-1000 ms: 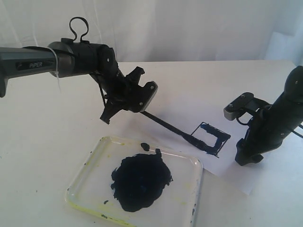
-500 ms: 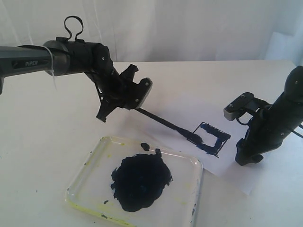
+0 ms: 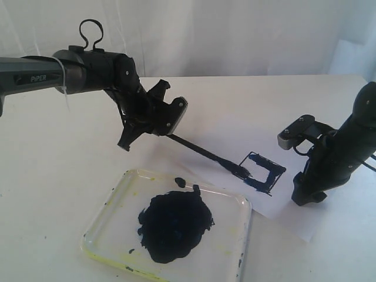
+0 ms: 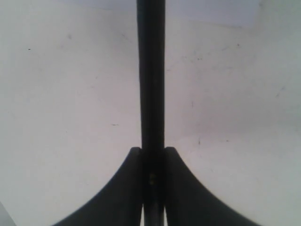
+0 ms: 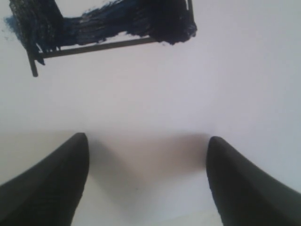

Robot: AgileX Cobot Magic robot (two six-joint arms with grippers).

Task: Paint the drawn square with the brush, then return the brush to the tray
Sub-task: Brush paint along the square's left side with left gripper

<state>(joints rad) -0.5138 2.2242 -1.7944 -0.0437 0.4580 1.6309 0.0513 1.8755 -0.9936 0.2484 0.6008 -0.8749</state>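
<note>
Left gripper (image 3: 169,130), clamped tight on the handle of the brush (image 3: 202,151), slants it low over the table so the loaded tip meets the left edge of the drawn square (image 3: 262,172), part filled with blue-black strokes; the tray (image 3: 103,235) sits near the paper sheet (image 3: 282,214), handy for reloading and the brush's return. At right, the right gripper (image 5: 146,188) stands spread wide and empty just beside the square, seemingly steadying the sheet

Right tool (image 5: 146,141) spread wide over white paper (image 5: 244,80), drawn square (image 5: 113,21) partly painted blue-black
</note>
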